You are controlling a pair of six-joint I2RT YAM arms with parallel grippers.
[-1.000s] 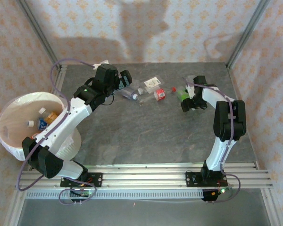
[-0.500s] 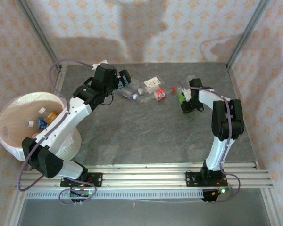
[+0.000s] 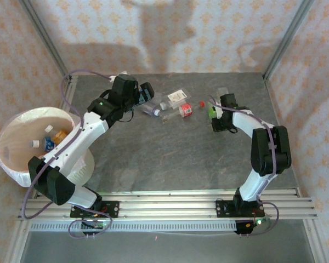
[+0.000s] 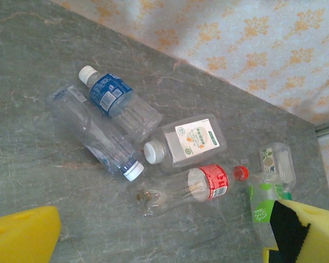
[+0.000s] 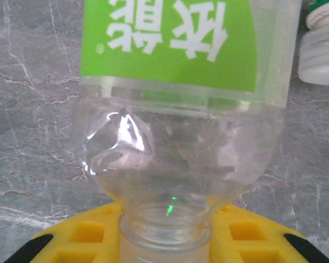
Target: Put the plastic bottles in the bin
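Several plastic bottles lie at the back of the table: a blue-labelled one (image 4: 118,101), a clear one with a white cap (image 4: 93,134), a squarish orange-and-white-labelled one (image 4: 189,143) and a red-labelled one (image 4: 200,186) (image 3: 185,109). My left gripper (image 3: 148,94) (image 4: 159,241) hovers open over this cluster, with nothing between its yellow fingers (image 4: 22,238). My right gripper (image 3: 216,119) (image 5: 167,235) is shut on the neck of a green-labelled bottle (image 5: 170,109) (image 3: 212,111) lying on the table. The bin (image 3: 11,161) stands at the left with several bottles (image 3: 49,137) inside.
A small square clear bottle (image 4: 277,160) lies behind the green-labelled one, and a white-capped item (image 5: 321,49) is beside it. Patterned walls close off the back and sides. The grey tabletop (image 3: 170,159) in front of the bottles is bare.
My right gripper has closed on the green-labelled bottle's neck, and its forearm has swung a little to the right. The left arm has barely moved.
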